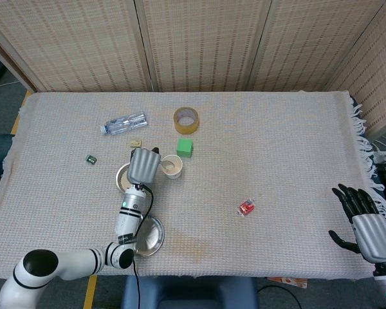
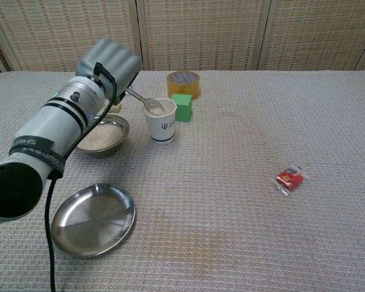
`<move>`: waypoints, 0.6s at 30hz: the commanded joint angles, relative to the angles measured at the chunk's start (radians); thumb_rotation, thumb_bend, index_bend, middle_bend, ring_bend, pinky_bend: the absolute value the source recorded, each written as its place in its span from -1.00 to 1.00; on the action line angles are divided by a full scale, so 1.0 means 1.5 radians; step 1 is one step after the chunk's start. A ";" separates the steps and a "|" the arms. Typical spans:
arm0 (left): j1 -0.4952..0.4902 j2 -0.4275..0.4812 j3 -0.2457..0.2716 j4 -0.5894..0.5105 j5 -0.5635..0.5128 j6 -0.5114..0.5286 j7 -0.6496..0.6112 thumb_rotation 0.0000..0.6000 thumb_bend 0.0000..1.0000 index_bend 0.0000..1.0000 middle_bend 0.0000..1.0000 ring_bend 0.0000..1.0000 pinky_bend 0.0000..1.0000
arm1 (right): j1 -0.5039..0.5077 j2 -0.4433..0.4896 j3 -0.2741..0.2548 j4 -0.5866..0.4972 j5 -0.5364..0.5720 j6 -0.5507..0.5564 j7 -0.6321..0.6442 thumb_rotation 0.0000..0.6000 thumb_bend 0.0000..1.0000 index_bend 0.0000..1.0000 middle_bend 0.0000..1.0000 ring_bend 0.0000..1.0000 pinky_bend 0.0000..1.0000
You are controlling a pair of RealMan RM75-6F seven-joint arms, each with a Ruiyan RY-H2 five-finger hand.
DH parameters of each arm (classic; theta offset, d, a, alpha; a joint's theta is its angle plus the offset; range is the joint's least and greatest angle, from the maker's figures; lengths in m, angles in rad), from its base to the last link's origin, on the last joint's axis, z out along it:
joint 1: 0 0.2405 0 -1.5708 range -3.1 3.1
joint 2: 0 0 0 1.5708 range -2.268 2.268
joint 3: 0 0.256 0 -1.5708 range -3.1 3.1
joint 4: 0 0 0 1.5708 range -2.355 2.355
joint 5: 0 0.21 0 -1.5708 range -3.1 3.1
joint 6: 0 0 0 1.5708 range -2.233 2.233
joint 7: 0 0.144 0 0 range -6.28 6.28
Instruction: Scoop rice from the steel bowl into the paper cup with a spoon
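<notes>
Rice-filled steel bowl (image 2: 103, 135) sits left of centre, partly hidden behind the left forearm, with only a sliver of rim showing in the head view. Nearer, toward the front edge, lies an empty steel plate (image 2: 94, 218). Far left holds a small dark green object (image 1: 90, 158), and farther back a clear plastic bottle (image 1: 124, 123) on its side. Above the bowl hangs the left hand (image 2: 112, 62), clasped around the handle of the spoon (image 2: 144, 101), whose loaded bowl tilts over the mouth of the paper cup (image 2: 160, 120). Just right of the steel bowl stands that cup, upright, with rice visible inside in the head view. Touching or nearly touching the cup's far right side sits a green cube (image 2: 182, 106), and beyond it a roll of yellow tape (image 2: 183, 83). Right of centre lies a small red packet (image 2: 289, 179). At the near right edge hangs the right hand (image 1: 365, 225), fingers spread, holding nothing.
</notes>
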 commanded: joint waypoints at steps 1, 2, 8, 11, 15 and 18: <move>0.006 -0.033 0.025 0.071 0.054 0.014 -0.020 1.00 -0.18 0.24 1.00 1.00 1.00 | 0.000 0.001 -0.001 -0.001 -0.001 0.000 0.000 1.00 -0.69 -1.00 -1.00 -1.00 -1.00; 0.007 -0.039 0.031 0.090 0.068 0.016 -0.023 1.00 -0.19 0.24 1.00 1.00 1.00 | -0.001 0.001 -0.001 -0.001 -0.002 0.001 0.000 1.00 -0.69 -1.00 -1.00 -1.00 -1.00; 0.015 -0.075 0.056 0.202 0.145 0.027 -0.043 1.00 -0.19 0.24 1.00 1.00 1.00 | -0.005 0.004 0.000 -0.003 0.000 0.008 -0.001 1.00 -0.69 -1.00 -1.00 -1.00 -1.00; 0.019 -0.093 0.071 0.254 0.186 0.035 -0.052 1.00 -0.19 0.24 1.00 1.00 1.00 | -0.005 0.005 0.002 -0.007 0.009 0.004 -0.004 1.00 -0.69 -1.00 -1.00 -1.00 -1.00; 0.024 -0.117 0.091 0.324 0.234 0.038 -0.044 1.00 -0.18 0.24 1.00 1.00 1.00 | -0.006 0.006 0.002 -0.010 0.007 0.006 -0.006 1.00 -0.69 -1.00 -1.00 -1.00 -1.00; 0.029 -0.131 0.095 0.360 0.257 0.037 -0.053 1.00 -0.18 0.24 1.00 1.00 1.00 | -0.008 0.007 0.002 -0.012 0.007 0.008 -0.009 1.00 -0.69 -1.00 -1.00 -1.00 -1.00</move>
